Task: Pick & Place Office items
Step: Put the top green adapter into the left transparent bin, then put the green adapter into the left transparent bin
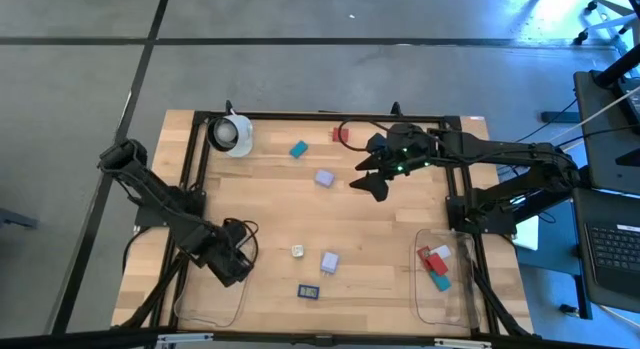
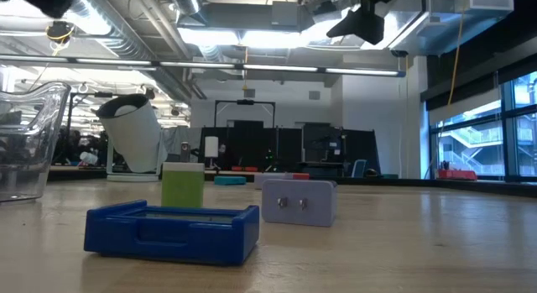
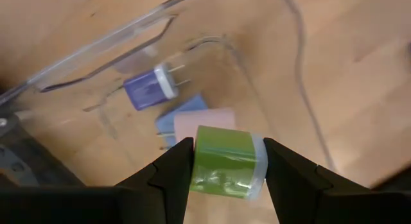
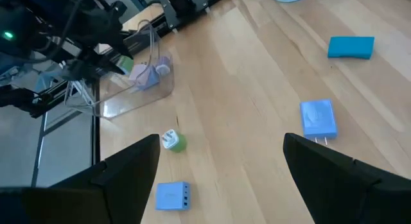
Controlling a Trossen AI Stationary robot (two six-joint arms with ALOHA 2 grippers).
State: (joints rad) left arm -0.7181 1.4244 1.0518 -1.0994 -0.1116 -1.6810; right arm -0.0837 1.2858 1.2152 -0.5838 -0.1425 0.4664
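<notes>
Below, pink block [image 3: 204, 124] and lavender plug [image 3: 149, 89] lie in tray [image 3: 96, 51].

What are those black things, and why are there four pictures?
They are two robot arms at a wooden table, each ending in a two-finger tool. One camera looks down from above, one sits at table height, and one rides on each wrist. The left tool pinches a green block over a clear tray that holds a few pieces. The right tool is open and holds nothing. Small blocks lie about: teal, lavender, dark blue. Another tray holds red and teal pieces.
</notes>
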